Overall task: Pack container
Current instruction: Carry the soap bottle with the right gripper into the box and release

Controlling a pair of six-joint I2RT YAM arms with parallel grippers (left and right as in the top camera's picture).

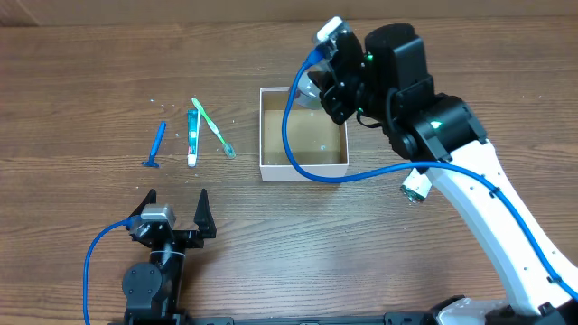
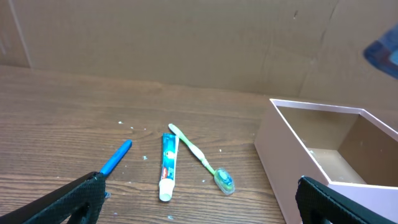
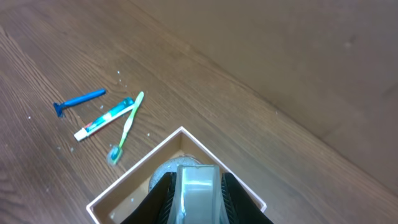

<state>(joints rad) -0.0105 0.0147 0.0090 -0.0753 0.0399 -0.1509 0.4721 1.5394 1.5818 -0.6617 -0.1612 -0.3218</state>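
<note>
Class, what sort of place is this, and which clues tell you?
Likely a robotics test bench: two robot arms at a wooden table, a cardboard backdrop, and a toothbrush, toothpaste and razor laid out beside the container.

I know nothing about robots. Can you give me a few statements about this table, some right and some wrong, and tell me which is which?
1. The toothbrush lies inside the box. False: the green toothbrush lies on the table, left of the container.
2. The left gripper is open and holds nothing. True.
3. The right gripper grips a clear item above the container. True.
4. The razor is red. False: the razor is blue.
</note>
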